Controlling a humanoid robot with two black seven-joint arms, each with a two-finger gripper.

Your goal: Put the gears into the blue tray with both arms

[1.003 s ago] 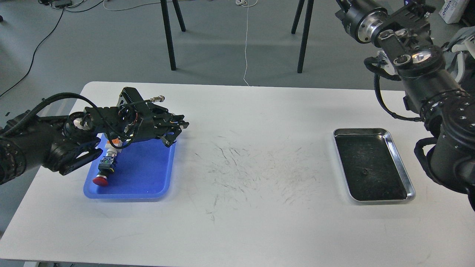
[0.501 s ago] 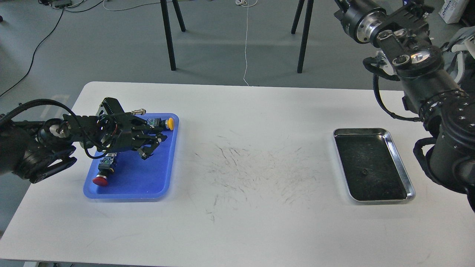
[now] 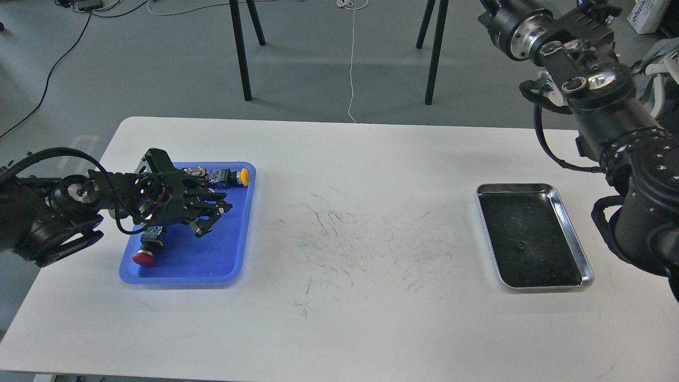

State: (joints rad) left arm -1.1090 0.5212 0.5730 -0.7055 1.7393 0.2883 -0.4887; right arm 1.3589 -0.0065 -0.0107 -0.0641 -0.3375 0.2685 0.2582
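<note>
Left arm pulls back over the blue tray (image 3: 233, 265)

Left gripper (image 3: 209, 217), fingers parted and empty, has drawn back since a second ago, uncovering the yellow-capped switch (image 3: 229, 177) beyond it; one gear (image 3: 522, 245) lies near the middle of the silver tray (image 3: 583, 260). Right gripper is at the top right.

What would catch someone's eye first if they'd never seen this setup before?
Probably the blue tray at the table's left, the one bright colour, with the left gripper over it and red-capped and yellow-capped push-button switches inside. Next, the silver tray at right, bare but for one tiny gear on its dark bottom.
</note>
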